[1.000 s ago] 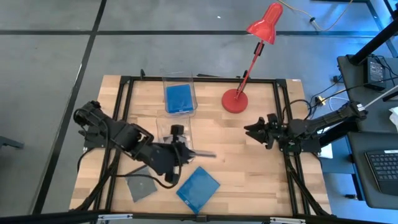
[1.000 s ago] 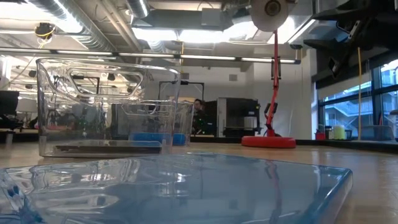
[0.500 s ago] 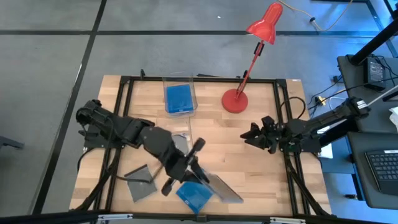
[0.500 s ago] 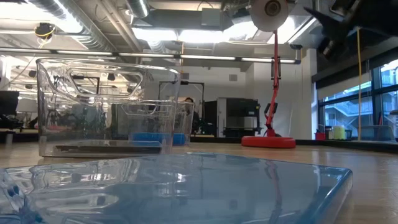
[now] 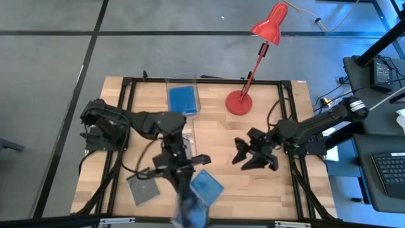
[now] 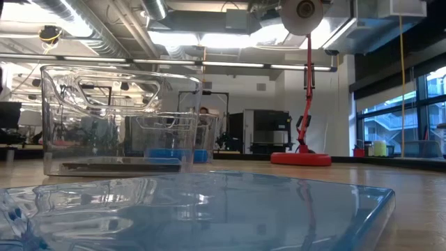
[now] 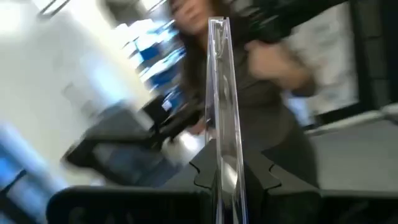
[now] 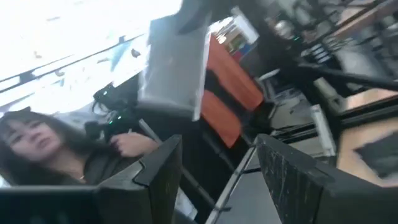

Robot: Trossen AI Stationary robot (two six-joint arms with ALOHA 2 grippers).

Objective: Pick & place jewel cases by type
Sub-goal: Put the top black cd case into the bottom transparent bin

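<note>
My left gripper (image 5: 182, 177) hangs over the table's near middle, shut on a clear jewel case (image 5: 190, 206) that shows blurred toward the near edge. In the left wrist view this case (image 7: 221, 106) stands edge-on between my fingers. A blue jewel case (image 5: 207, 185) lies flat beside it, and a grey one (image 5: 144, 189) lies flat to its left. Another blue case (image 5: 182, 99) lies in the far clear bin. My right gripper (image 5: 245, 159) is open right of the table's middle, touching nothing. Its wrist view shows the held case (image 8: 174, 74) farther off. My left gripper pinches the clear jewel case between its two fingers (image 7: 202, 177), one on each flat face, near one edge (image 7: 225, 174). The case is lifted clear of the table and sticks out past the fingertips, seen edge-on in the wrist view.
A red desk lamp (image 5: 240, 101) stands on the far right part of the table. Two clear bins (image 6: 118, 118) stand left of the middle, the nearer one (image 5: 180, 130) partly under my left arm. A black frame (image 5: 291, 126) runs around the table. A person (image 8: 37, 149) shows beyond.
My left gripper has swung from the nearer bin toward the table's near edge, turning as it went, and carried the clear case with it, so that the case now points toward the near edge. My right gripper has moved toward the table's middle and near side.
</note>
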